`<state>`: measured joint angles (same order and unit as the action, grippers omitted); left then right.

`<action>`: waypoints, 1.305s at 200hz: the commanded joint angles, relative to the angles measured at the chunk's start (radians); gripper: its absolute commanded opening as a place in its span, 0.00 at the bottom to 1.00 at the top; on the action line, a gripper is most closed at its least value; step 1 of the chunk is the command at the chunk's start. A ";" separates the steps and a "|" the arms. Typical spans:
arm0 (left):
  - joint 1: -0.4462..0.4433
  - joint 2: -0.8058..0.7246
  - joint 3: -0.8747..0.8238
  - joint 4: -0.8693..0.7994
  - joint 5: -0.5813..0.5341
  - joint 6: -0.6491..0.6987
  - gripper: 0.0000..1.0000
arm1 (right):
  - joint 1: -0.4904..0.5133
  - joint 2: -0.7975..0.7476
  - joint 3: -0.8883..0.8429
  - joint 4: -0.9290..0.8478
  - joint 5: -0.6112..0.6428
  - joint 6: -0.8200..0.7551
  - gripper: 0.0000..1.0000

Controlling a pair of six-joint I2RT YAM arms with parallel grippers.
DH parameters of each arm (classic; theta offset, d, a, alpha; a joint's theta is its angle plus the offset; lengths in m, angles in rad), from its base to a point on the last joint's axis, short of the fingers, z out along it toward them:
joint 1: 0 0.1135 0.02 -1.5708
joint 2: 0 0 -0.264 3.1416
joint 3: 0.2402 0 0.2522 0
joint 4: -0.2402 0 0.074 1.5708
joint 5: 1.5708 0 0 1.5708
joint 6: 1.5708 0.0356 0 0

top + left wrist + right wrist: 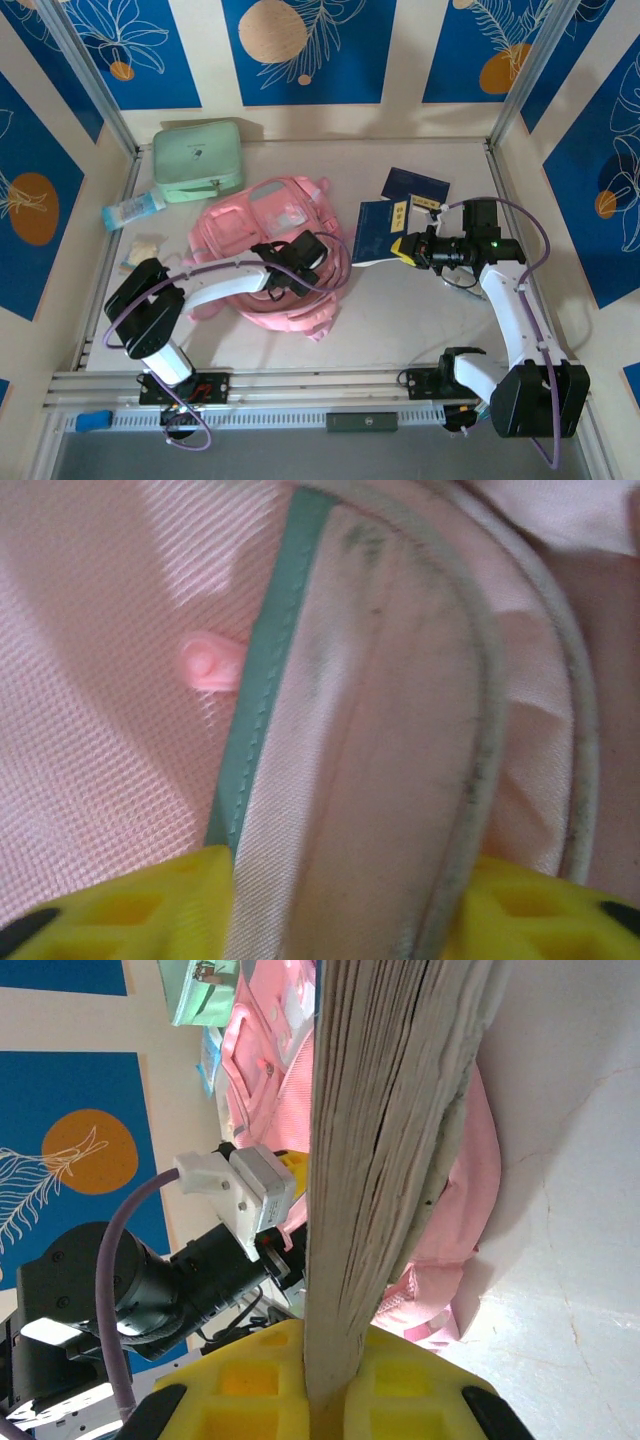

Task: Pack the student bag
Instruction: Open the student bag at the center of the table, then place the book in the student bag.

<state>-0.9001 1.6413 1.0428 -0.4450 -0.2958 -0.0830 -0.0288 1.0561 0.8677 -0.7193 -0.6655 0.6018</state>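
Your left gripper [340,905] is closing on the bag [262,215], your right gripper [330,1380] is clamped on a book [390,1110].
The bag lies slumped in the middle of the table [400,310]. Yellow fingers [150,905] straddle a piped flap of it. The book is held by its page edge, just beside the bag's right side.

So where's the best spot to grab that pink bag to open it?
Probably the piped rim of the student bag, coming from above: the bag lies flat and soft, and that edge rises as a ridge the jaws can straddle.
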 commanded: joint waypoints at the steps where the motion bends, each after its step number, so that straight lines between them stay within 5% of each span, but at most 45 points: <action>1: 0.004 0.000 0.020 0.027 -0.077 0.027 0.37 | -0.006 -0.029 -0.001 0.006 -0.041 0.002 0.00; 47: 0.005 -0.074 0.018 0.025 -0.097 0.065 0.00 | -0.008 -0.036 -0.003 0.000 -0.052 0.010 0.00; 118: 0.009 -0.286 0.151 -0.103 -0.163 0.101 0.00 | 0.025 -0.062 -0.033 -0.005 -0.090 0.049 0.00; 176: 0.030 -0.343 0.259 -0.137 -0.186 0.091 0.00 | 0.300 -0.051 -0.151 0.271 -0.007 0.226 0.00; 222: 0.050 -0.372 0.263 -0.105 -0.158 0.051 0.00 | 0.539 0.177 -0.093 0.531 0.126 0.268 0.00; 261: 0.055 -0.394 0.246 -0.087 -0.144 0.007 0.00 | 0.619 0.432 0.031 0.691 0.178 0.256 0.00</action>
<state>-0.8524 1.3132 1.2575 -0.6300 -0.4347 -0.0288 0.5632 1.3876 0.8116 -0.2131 -0.5274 0.8574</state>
